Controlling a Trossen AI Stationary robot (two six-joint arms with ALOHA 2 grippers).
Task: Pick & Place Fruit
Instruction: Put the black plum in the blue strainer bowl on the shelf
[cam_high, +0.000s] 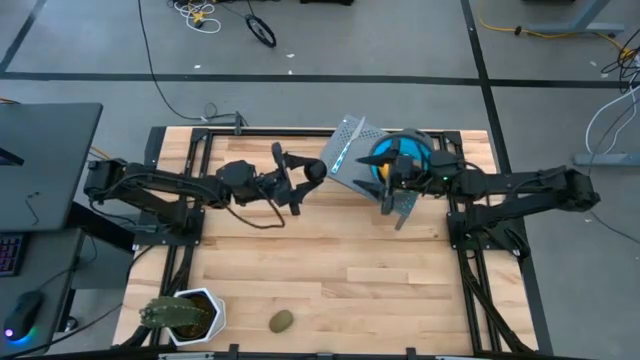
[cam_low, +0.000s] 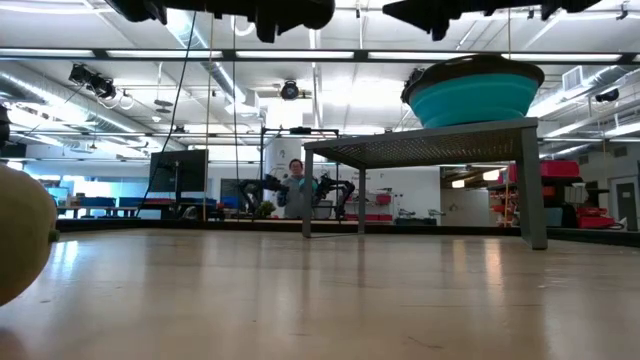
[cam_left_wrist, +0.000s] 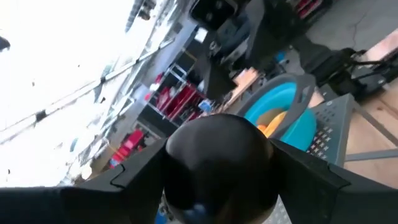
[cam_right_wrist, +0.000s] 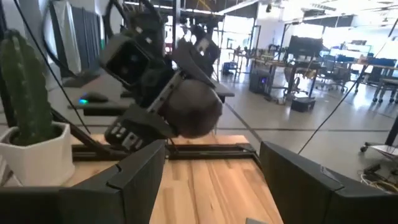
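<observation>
While the left gripper (cam_high: 312, 172) is holding the dark round fruit (cam_left_wrist: 219, 162) above the table, it is needing to travel level toward the blue bowl (cam_high: 405, 152) on the grey stand (cam_high: 350, 150). The right gripper (cam_high: 397, 205) is hanging wide beside it.

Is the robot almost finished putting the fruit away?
Not yet. Something yellow-orange already lies in the blue bowl. The left gripper holds the dark round fruit in the air near it. The right gripper waits open beside the bowl. An olive-brown fruit is left on the table.
</observation>
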